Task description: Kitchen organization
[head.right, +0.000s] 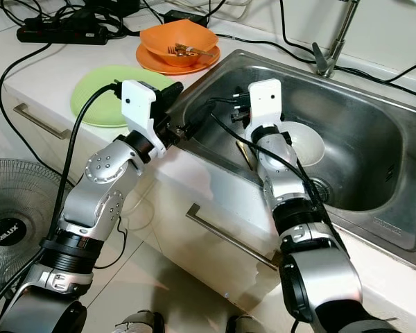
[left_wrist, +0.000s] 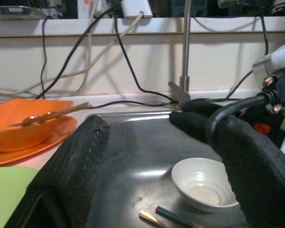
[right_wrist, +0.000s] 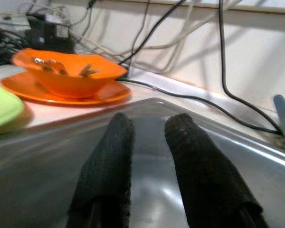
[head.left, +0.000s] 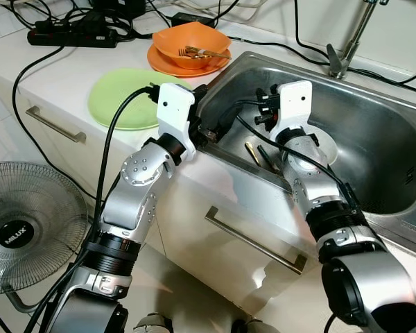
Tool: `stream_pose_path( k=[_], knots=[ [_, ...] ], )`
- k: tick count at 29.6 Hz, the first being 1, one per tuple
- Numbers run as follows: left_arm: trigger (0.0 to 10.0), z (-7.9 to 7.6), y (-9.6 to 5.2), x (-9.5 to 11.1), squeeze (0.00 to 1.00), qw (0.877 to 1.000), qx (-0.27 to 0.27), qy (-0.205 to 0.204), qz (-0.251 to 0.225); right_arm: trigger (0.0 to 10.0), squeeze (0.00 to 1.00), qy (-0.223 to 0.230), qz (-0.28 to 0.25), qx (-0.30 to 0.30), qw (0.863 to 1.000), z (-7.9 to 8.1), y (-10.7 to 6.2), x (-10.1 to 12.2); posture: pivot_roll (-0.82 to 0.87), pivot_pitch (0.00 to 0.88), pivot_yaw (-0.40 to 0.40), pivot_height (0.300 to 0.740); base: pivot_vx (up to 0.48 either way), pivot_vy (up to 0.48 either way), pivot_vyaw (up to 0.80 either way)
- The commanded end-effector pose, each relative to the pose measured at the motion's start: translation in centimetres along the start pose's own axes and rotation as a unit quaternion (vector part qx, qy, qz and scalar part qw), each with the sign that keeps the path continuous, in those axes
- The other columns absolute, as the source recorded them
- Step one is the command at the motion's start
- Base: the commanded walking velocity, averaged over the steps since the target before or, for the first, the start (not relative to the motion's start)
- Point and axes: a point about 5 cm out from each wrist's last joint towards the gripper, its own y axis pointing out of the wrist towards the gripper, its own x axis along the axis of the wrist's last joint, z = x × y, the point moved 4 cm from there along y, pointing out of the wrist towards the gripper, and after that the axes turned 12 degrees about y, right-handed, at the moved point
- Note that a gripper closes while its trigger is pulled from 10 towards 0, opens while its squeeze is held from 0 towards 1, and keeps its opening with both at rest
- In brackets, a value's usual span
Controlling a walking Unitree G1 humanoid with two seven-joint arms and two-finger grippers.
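A steel sink [head.left: 374, 104] is set in the white counter. In it lie a small white bowl [head.right: 301, 142] and a gold-tipped and a dark utensil [left_wrist: 166, 216] near the front wall. My left gripper [head.left: 211, 111] hangs over the sink's left rim, open wide and holding nothing. My right gripper [right_wrist: 149, 142] is over the sink above the utensils, pointing at the back left corner; its fingers [right_wrist: 107, 166] stand a narrow gap apart with nothing between them. An orange bowl [head.left: 192, 45] holding cutlery sits on an orange plate [head.left: 173, 66]. A green plate [head.left: 121, 100] lies left of the sink.
A faucet [head.left: 347, 41] stands behind the sink. A black power strip [head.left: 69, 35] and several cables lie along the counter's back. A floor fan [head.left: 21, 222] stands at the left. Drawer handles [head.left: 253, 239] run along the cabinet front below.
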Motion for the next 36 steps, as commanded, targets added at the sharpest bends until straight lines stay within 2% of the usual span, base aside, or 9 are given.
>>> stream_pose_path(
  k=[1, 4, 8, 12, 26, 27, 29, 31, 36],
  knots=[
    [10.0, 6.0, -3.0, -2.2, 0.0, 0.992, 0.114, 0.012, 0.053, 10.0, 0.0, 0.01, -0.021, -0.093, 0.995, -5.9, -0.9, 1.1, 0.1, 0.095, -0.02, 0.74, 0.0, 0.0, 0.0],
    [10.0, 6.1, -2.9, -2.1, 0.0, 0.991, 0.121, 0.012, 0.051, 10.0, 0.0, 0.012, -0.016, -0.054, 0.998, -4.2, -0.8, 0.6, 0.1, 0.096, -0.019, 0.74, 0.0, 0.0, 0.0],
    [10.0, 5.2, -2.7, -2.2, 0.0, 0.994, 0.09, 0.012, 0.053, 10.0, 0.0, 0.019, -0.003, 0.01, 1.0, -1.5, -0.9, -0.3, 0.1, 0.097, -0.018, 0.74, 0.0, 0.0, 0.0],
    [10.0, 5.1, -2.7, -2.2, 0.0, 0.995, 0.082, 0.014, 0.053, 10.0, 0.0, 0.025, -0.002, 0.042, 0.999, 0.0, -1.0, -0.6, 0.1, 0.098, -0.019, 0.74, 0.0, 0.0, 0.0],
    [10.0, 7.9, -3.4, -2.1, 0.0, 0.985, 0.159, 0.031, 0.057, 10.0, 0.0, 0.037, -0.009, 0.048, 0.998, 0.3, -1.1, -0.4, 0.1, 0.095, -0.021, 0.74, 0.0, 0.0, 0.0],
    [10.0, 8.9, -3.7, -2.2, 0.0, 0.98, 0.187, 0.038, 0.062, 10.0, 0.0, 0.037, -0.007, 0.048, 0.998, 0.3, -1.3, -0.6, 0.1, 0.095, -0.021, 0.74, 0.0, 0.0, 0.0],
    [10.0, 9.3, -3.9, -2.2, 0.0, 0.978, 0.196, 0.04, 0.063, 10.0, 0.0, 0.037, -0.006, 0.048, 0.998, 0.3, -1.4, -0.7, 0.1, 0.095, -0.021, 0.74, 0.0, 0.0, 0.0],
    [10.0, 10.3, -4.3, -2.2, 0.0, 0.972, 0.221, 0.047, 0.071, 10.0, 0.0, 0.038, -0.004, 0.046, 0.998, 0.2, -1.5, -0.9, 0.11, 0.097, -0.02, 0.74, 0.0, 0.0, 0.0],
    [10.0, 11.2, -4.6, -2.5, 0.0, 0.965, 0.24, 0.058, 0.084, 10.0, 0.0, 0.04, -0.004, 0.048, 0.998, 0.3, -1.7, -1.0, 0.1, 0.097, -0.019, 0.74, 0.0, 0.0, 0.0]
  ],
)
